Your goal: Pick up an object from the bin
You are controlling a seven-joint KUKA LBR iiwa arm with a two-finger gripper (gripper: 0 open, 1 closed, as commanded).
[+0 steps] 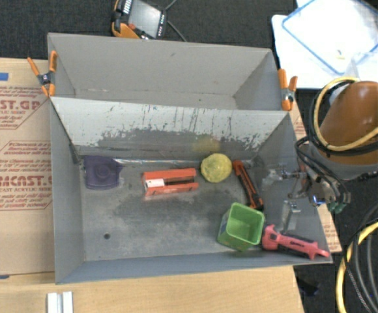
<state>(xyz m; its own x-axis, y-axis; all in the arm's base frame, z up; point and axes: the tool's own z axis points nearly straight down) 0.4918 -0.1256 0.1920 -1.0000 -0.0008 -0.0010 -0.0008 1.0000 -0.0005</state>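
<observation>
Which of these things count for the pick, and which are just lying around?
For the job: gripper; bin; in it, purple lump, orange stapler, yellow ball, orange-handled tool, green cup, pink tool.
Lying about, outside the bin: black-and-orange device, blue-edged clear lid.

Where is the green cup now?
In the camera view, the green cup lies lower right in the bin, just left of the pink tool, below the yellow ball.

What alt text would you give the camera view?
The robot's gripper hangs at the right side of a grey metal bin, close to a pink tool and a green square cup. Farther left on the floor lie a yellow ball, an orange stapler and a purple lump.
</observation>
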